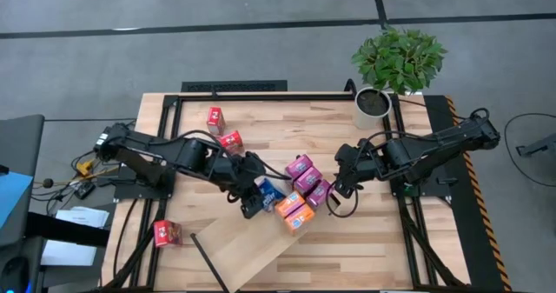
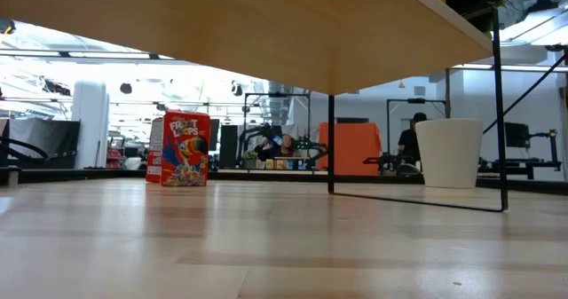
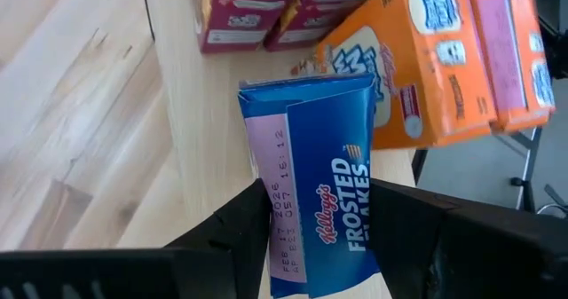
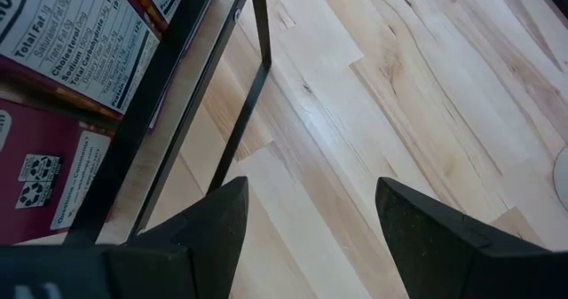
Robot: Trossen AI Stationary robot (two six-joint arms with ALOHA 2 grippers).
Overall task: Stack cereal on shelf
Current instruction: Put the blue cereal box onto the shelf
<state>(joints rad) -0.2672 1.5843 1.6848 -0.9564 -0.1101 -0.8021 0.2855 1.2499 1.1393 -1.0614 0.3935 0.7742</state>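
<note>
**Blue box in the left pincer, just beside the row on the shelf**

Pale planked counter [image 1: 347, 136] fills the high view, with a potted plant [image 1: 395, 63] at its far right corner and grey floor around it. From left to right: one red Froot Loops box [image 1: 167, 232] stands alone near the front left edge, and two more red boxes [image 1: 222, 129] stand farther back, well apart from the shelf.

The left arm reaches from the left side toward the middle. Its left pincer [image 3: 342, 224] is pinching a blue Frosted Flakes box [image 3: 319, 184] by the two broad faces; the box's long axis runs forward, away from the wrist. In the high view this box sits at the left end of the group, over the shelf [image 1: 248, 245], a pale board lying slantwise across the front of the counter.

Just ahead of the blue box, touching or almost touching it, stand two orange boxes [image 3: 444, 59], and beyond them the magenta boxes [image 1: 306, 178]. The move ahead, I judge, depends on this narrow gap: the blue box must settle beside the orange ones without pushing them.

The right pincer [image 4: 306, 215] hangs just right of the magenta boxes, its fingers spread and holding nothing, pointing down at the bare counter beside the shelf's black frame [image 4: 191, 77].
</note>
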